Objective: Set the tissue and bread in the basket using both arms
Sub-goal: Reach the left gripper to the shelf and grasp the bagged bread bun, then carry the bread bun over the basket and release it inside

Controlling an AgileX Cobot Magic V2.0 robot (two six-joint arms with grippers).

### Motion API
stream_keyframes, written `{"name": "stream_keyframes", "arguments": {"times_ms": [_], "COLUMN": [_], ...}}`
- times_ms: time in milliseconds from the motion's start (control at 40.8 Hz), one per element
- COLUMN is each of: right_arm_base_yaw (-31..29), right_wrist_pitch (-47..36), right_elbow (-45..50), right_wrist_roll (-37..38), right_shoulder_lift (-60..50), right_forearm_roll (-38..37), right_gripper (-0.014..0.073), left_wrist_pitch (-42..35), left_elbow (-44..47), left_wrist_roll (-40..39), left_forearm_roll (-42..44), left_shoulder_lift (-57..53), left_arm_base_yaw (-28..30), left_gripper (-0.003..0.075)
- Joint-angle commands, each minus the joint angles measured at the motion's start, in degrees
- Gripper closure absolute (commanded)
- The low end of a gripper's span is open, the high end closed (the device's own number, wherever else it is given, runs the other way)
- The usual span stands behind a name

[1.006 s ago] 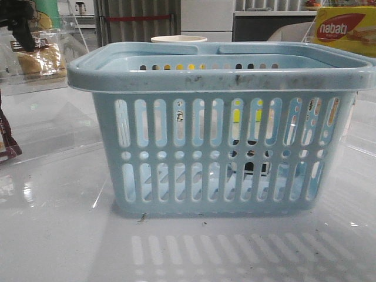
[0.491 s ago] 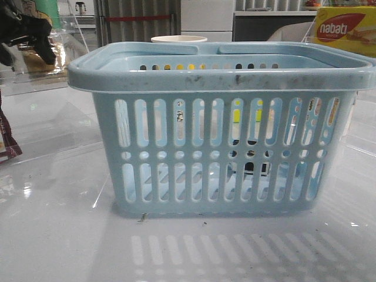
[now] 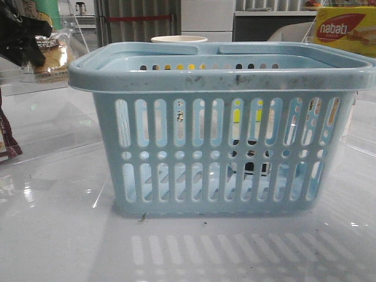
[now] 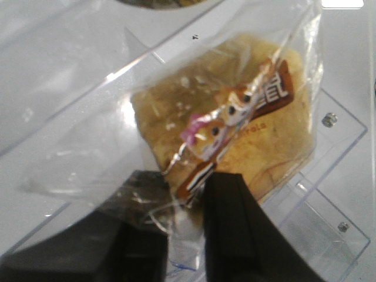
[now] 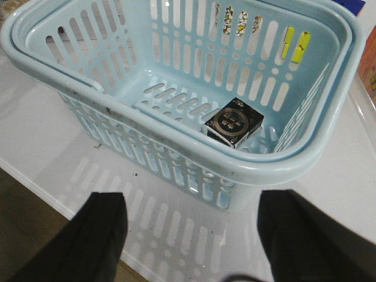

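Note:
The light-blue basket (image 3: pixel 223 126) stands in the middle of the table; it also shows in the right wrist view (image 5: pixel 305 153). The tissue (image 5: pixel 233 122), a small blackish pack with a pale patch, lies on the basket's floor. My left gripper (image 4: pixel 187 226) is shut on the clear wrapper of the bread (image 4: pixel 229 126). In the front view the bread (image 3: pixel 51 56) hangs at the far left, level with the basket's rim, below the left gripper (image 3: pixel 23 38). My right gripper (image 5: pixel 191 235) is open and empty, outside the basket above the table beside one of its long walls.
A yellow-and-red nabati box (image 3: pixel 345 29) stands at the back right. A pale cup (image 3: pixel 179 39) shows behind the basket. A dark brown packet (image 3: pixel 7 138) sits at the left edge. Clear acrylic parts (image 4: pixel 329 194) lie under the bread.
My left gripper has moved with the bread, first right then slightly back, keeping it lifted near the basket's left rim. The basket has not moved.

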Motion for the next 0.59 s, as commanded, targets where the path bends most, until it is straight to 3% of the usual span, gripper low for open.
{"name": "stream_keyframes", "arguments": {"times_ms": [0, 393, 564], "right_arm_base_yaw": [0.01, 0.01, 0.01], "right_wrist_pitch": [-4.22, -4.22, -4.22], "right_elbow": [-1.50, -1.50, -1.50], "right_wrist_roll": [-0.52, -0.52, -0.52], "right_shoulder_lift": [-0.24, -0.24, -0.24], "right_forearm_roll": [-0.42, -0.42, -0.42], "right_gripper": [0.0023, 0.0023, 0.0023], "left_wrist_pitch": [-1.38, 3.91, 8.37], "left_elbow": [-2.42, -2.42, -2.42], "left_wrist_roll": [-0.04, -0.04, 1.51], "left_forearm_roll": [-1.15, -1.25, -1.25], "left_shoulder_lift": [-5.06, -17.27, -23.05], "left_arm_base_yaw": [0.03, -1.47, -4.96], "left_gripper": [0.0611, 0.0628, 0.0628]}}
